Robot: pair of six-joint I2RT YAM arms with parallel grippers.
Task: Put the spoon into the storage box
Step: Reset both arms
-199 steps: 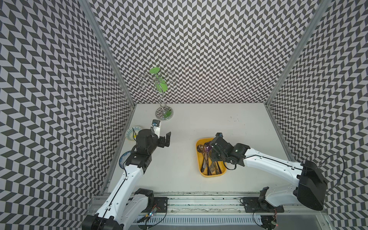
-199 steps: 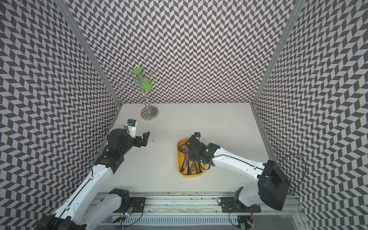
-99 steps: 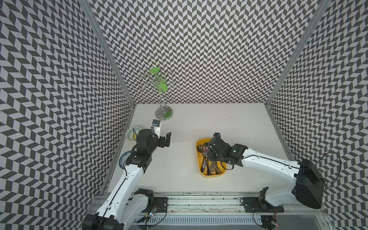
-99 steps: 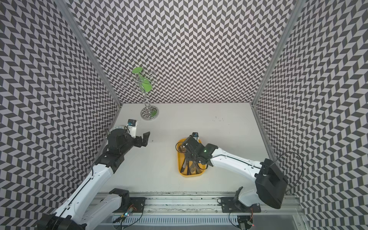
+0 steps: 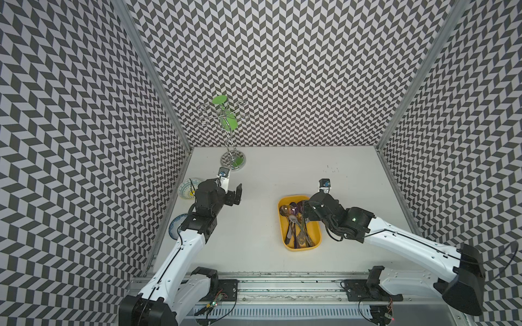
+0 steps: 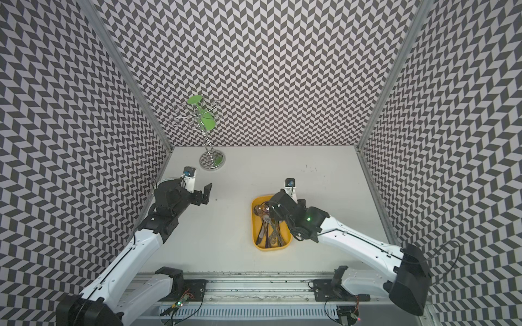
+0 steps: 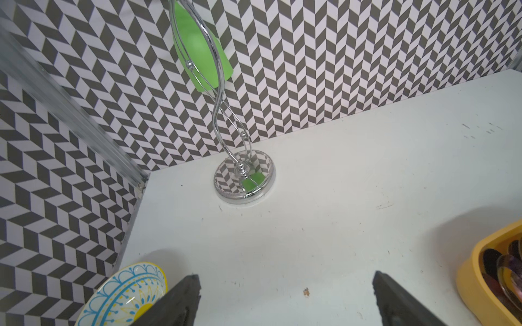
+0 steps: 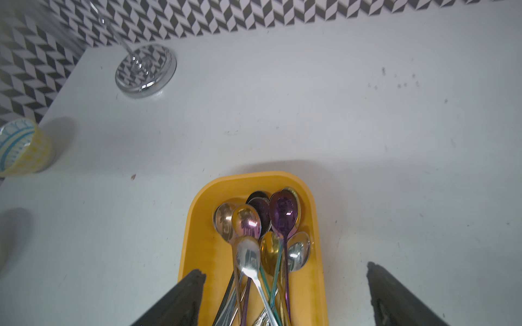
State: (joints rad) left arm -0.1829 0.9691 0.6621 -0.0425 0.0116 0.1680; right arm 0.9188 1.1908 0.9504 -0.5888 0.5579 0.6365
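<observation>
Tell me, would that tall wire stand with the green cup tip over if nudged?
Probably tippy if pushed high: the chrome stand is tall and thin, with a green cup hanging near its top. Its wide round base likely resists a low nudge. The polished wire looks slippery to grip.

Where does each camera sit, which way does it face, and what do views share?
Top views: high at the front, looking down at the table; left arm, right arm show.
Left wrist: faces the back corner and stand; open left tool tips show.
Right wrist: above the yellow box of spoons; open right tool tips show.
Shared: both wrist views catch stand, bowl, box.
</observation>
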